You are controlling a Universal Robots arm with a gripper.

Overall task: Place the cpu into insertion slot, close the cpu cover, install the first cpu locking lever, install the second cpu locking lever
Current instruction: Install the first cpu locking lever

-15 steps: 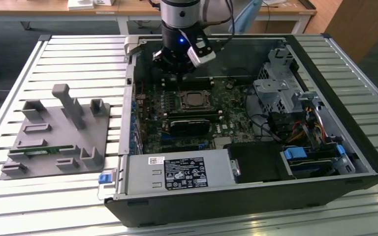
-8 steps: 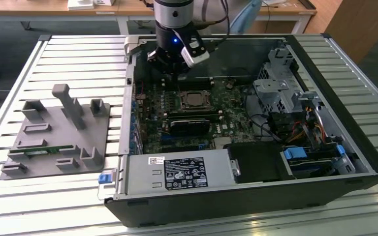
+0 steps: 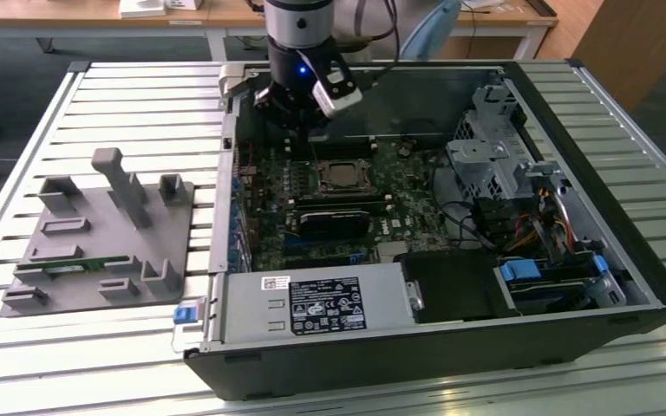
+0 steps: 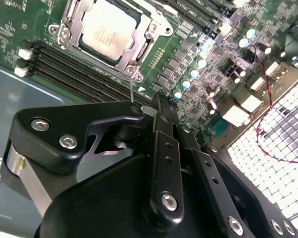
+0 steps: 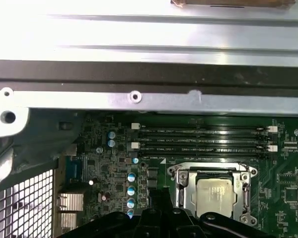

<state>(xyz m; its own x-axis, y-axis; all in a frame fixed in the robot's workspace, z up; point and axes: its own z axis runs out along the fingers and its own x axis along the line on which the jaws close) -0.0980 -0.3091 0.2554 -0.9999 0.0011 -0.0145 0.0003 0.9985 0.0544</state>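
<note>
An open computer case (image 3: 449,368) is shown on a slatted table (image 3: 32,113), with the arm's gripper (image 3: 308,137) positioned inside it, just beside the socket on the green motherboard (image 4: 198,74). The cpu (image 4: 108,29) is seated in the insertion slot (image 5: 211,175), silver top upward, and the cpu cover (image 4: 137,53) is laid flat around it. In the second wrist view the gripper's jaws are seen drawn together, and a thin wire lever (image 4: 131,91) reaches from the socket corner to their tips; whether it is pinched cannot be told.
</note>
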